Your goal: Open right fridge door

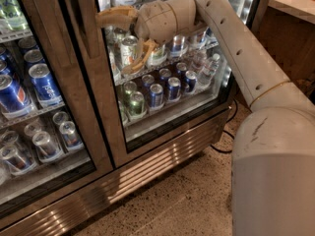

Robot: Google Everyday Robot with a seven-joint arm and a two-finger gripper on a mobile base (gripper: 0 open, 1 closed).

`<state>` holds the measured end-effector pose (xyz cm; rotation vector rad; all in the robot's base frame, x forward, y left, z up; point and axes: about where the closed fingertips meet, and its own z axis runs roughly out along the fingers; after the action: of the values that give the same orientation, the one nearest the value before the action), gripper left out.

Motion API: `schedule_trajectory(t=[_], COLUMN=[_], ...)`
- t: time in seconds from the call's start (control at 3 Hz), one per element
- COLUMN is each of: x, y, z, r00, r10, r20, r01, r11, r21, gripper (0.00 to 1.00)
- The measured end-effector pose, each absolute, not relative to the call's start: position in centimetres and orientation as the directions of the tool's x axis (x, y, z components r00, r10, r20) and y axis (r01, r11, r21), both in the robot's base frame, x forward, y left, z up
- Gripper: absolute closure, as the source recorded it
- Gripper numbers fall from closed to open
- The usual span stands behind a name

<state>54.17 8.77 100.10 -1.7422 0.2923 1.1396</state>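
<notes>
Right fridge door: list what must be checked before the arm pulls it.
1. Right fridge door closed, level with the left door: ok, ready to pull.
2. Gripper at the door's left upright, in front of the glass: ok.
3. Fingers spread apart, gripper open: ok.
4. Handle between the fingers: cannot tell; confirm before closing.
5. Swing room: the robot's base stands close in front of the door's right part and may block it: probably not ok.
6. Black cable on the floor by the fridge's foot, clear of the base: cannot tell.
</notes>
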Motion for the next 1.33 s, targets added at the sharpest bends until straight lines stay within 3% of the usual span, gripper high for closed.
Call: schedule_trajectory(t=[0.67,1.33], x=[55.0,54.2], y=[11.9,11.7], z=[103.7,103.7], r00=[0.569,0.568], r10=[0.280,0.271], r20=[-0.773,-0.777], r01=[-0.603,-0.611], r11=[-0.497,-0.494], r21=[-0.624,-0.619], gripper=[0.22,0.21])
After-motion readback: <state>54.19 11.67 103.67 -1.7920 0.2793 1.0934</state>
